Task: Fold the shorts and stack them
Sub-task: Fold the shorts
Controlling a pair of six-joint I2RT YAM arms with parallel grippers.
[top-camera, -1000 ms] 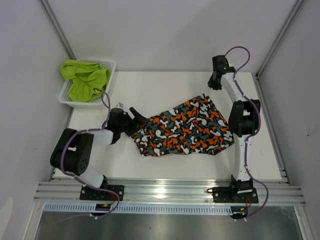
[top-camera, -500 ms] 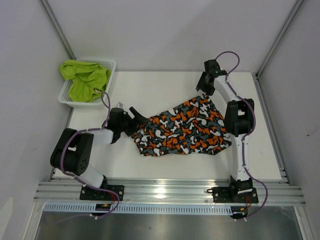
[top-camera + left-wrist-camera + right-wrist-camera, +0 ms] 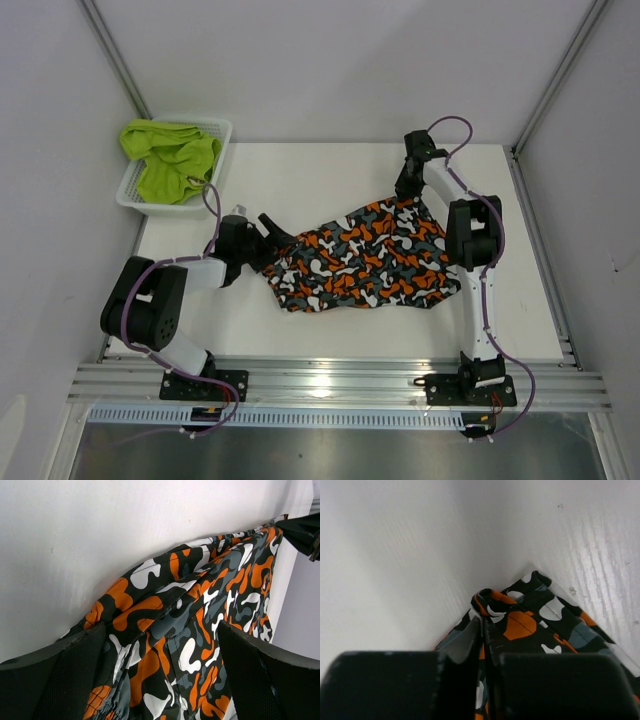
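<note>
Shorts (image 3: 365, 255) in orange, black, white, grey camouflage lie rumpled.

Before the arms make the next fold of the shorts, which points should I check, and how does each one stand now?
1. The right gripper pinches the far right corner of the camouflage shorts: ok.
2. The left gripper is open astride the left corner: ok.
3. Cloth lies flat: not ok, bunched at the left end.
4. The green shorts are out of the way in the basket: ok.
5. Pinch firm enough for pulling: cannot tell.
</note>
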